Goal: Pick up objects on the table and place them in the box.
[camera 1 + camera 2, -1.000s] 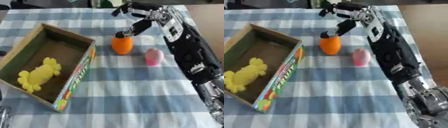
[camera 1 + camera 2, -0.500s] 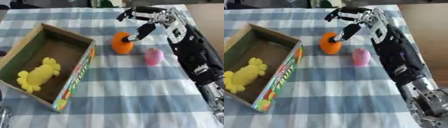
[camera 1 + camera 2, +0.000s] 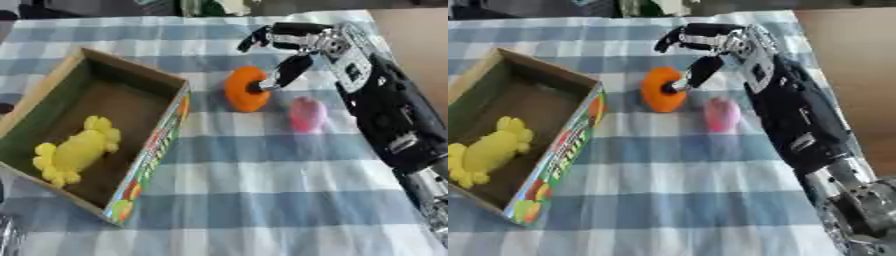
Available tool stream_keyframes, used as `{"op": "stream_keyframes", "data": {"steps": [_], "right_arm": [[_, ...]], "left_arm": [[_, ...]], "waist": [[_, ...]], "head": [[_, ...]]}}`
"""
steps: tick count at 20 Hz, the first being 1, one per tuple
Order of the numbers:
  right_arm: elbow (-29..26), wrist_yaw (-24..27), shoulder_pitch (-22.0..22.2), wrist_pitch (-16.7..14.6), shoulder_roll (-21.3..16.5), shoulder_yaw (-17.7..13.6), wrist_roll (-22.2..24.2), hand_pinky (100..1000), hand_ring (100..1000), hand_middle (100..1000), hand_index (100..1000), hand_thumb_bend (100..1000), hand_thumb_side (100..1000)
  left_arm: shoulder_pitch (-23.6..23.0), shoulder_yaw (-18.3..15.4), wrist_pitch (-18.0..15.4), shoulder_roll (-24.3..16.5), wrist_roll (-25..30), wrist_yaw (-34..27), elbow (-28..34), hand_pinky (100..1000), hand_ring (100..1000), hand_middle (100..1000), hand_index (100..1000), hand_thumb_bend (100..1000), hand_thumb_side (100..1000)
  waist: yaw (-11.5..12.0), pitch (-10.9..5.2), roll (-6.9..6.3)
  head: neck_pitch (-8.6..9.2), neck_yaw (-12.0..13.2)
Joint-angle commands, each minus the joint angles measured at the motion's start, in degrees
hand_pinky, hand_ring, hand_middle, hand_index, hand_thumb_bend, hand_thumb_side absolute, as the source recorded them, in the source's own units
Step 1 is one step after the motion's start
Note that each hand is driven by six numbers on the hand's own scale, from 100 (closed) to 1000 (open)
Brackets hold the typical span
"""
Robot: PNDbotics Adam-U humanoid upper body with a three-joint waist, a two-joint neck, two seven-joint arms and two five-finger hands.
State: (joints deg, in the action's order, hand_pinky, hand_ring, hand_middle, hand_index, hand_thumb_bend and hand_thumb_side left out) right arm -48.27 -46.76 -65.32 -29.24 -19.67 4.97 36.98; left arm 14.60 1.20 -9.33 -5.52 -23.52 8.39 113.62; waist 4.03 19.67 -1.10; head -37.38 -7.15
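I hold my right hand [image 3: 293,42] spread wide beside the orange object [image 3: 246,89], thumb touching its side, lining up a grasp toward the box [image 3: 171,125].

Bright, even light; soft blur.
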Motion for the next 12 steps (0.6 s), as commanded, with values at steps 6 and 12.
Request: {"op": "stream_keyframes", "data": {"steps": [6,12], "right_arm": [[-0.33,0.64,-0.7,-17.54,-1.45,1.22,14.81,888,928,707,789,392,475],[-1.67,3.66,-0.53,-18.39,-2.08,2.64,14.98,865,882,577,716,244,468]], "left_arm": [[0.37,-0.13,0.01,-0.48,0.1,0.04,0.97,505,661,612,751,100,732],[0.42,-0.08,0.01,-0.51,0.26,0.0,0.97,506,662,613,750,100,732]], "waist": [[0.07,-0.8,0.0],[-0.05,-0.9,0.15]], "head": [[0.5,0.27],[0.39,0.37]]}}
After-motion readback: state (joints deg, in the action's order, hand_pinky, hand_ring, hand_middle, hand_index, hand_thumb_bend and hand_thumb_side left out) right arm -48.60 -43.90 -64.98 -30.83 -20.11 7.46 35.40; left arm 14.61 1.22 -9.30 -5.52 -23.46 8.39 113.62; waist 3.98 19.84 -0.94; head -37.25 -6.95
